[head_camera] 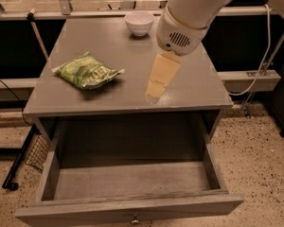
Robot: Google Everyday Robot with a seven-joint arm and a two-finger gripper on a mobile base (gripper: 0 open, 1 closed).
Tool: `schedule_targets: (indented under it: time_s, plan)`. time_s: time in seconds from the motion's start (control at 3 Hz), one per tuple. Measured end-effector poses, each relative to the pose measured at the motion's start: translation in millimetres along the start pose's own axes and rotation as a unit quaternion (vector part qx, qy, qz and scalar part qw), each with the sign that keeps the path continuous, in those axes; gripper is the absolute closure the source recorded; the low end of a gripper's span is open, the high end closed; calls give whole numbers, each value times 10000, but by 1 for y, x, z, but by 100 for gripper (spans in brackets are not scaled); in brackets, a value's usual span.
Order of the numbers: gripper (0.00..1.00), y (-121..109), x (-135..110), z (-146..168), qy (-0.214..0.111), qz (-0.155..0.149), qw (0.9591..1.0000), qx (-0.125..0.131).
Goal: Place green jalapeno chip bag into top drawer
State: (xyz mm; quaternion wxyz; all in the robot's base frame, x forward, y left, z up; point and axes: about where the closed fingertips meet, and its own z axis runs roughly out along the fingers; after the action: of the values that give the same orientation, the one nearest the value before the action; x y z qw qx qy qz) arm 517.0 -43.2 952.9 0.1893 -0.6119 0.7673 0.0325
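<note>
The green jalapeno chip bag (86, 71) lies flat on the left part of the grey table top (199, 82). The top drawer (132, 209) is pulled wide open below the table's front edge, and its inside is bare. My gripper (155, 91) hangs from the white arm above the middle right of the table top. It points down and to the left, a good hand's width to the right of the bag, and it holds nothing.
A white bowl (139, 22) stands at the back middle of the table. A low metal rail (246, 77) and a white cable (266, 46) run behind and to the right. A black stand foot (16, 167) rests on the speckled floor at the left.
</note>
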Motion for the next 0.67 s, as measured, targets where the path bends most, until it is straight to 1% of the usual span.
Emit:
schedule_targets:
  time_s: [0.33, 0.67]
  plan:
    - [0, 3, -33, 28, -120, 96, 9998, -141]
    - [0, 2, -33, 28, -125, 97, 9998, -137]
